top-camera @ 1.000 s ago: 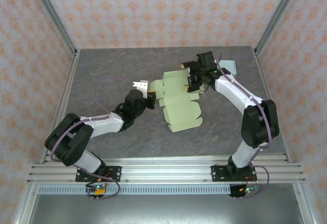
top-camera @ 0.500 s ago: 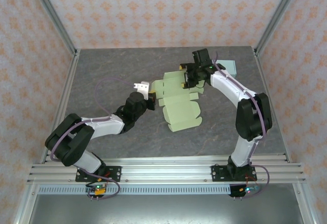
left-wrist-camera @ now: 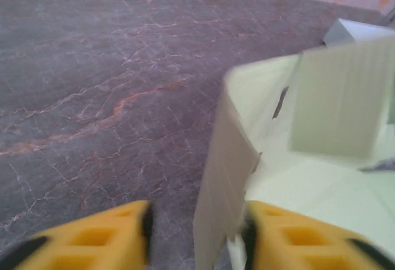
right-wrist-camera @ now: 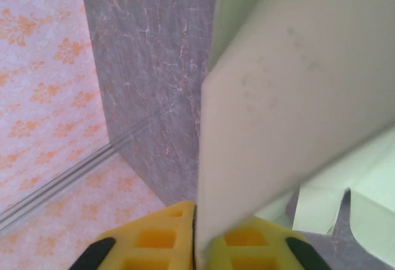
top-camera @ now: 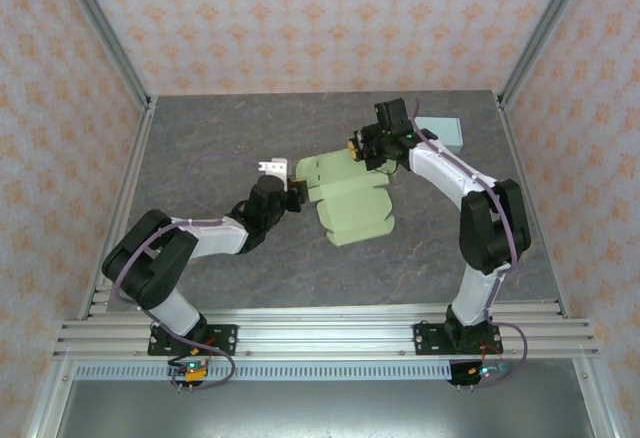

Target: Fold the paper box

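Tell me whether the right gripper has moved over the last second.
Yes. The right gripper, shut on the paper box, shifted left, farther from the blue box.

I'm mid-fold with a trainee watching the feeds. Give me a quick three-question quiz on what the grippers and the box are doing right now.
1. True or false: the right gripper is shut on a panel of the paper box.
2. The left gripper has its jaws: A) pressed flat on the table; B) apart, with a box flap standing between them; C) shut tight on nothing.
3. What sits near the table's far right corner, beyond the right arm?

Key: 1 true. 2 B. 3 a small light blue box.
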Robot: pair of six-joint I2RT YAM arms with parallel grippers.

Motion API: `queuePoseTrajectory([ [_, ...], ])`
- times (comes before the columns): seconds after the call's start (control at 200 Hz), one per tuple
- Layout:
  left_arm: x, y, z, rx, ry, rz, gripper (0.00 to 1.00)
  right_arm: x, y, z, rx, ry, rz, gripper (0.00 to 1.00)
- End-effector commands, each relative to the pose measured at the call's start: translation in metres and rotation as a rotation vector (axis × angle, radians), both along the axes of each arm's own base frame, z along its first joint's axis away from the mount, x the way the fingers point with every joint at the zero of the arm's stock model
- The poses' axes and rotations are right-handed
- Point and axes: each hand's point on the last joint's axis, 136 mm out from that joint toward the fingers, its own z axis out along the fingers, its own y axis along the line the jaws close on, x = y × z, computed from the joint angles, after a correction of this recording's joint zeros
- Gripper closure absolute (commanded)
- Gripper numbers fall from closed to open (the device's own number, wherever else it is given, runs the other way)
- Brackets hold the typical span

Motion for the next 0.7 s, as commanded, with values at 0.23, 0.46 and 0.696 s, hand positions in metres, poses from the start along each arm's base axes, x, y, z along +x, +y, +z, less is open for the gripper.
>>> queuePoseTrajectory([
  [0.23, -0.008, 0.053, 0.014, -0.065, -0.011, 0.090, 0.33, 0.012, 0.016, 0.014, 0.015, -0.370, 0.144, 0.92],
  [0.46, -0.011, 0.059, -0.007, 0.044, 0.021, 0.076, 0.35, 0.013, 0.023, -0.009, 0.058, -0.379, 0.167, 0.93],
  [0.696, -0.005, 0.034, -0.029, 0.068, 0.069, -0.044, 0.36, 0.007, 0.029, -0.013, 0.097, -0.401, 0.213, 0.94],
])
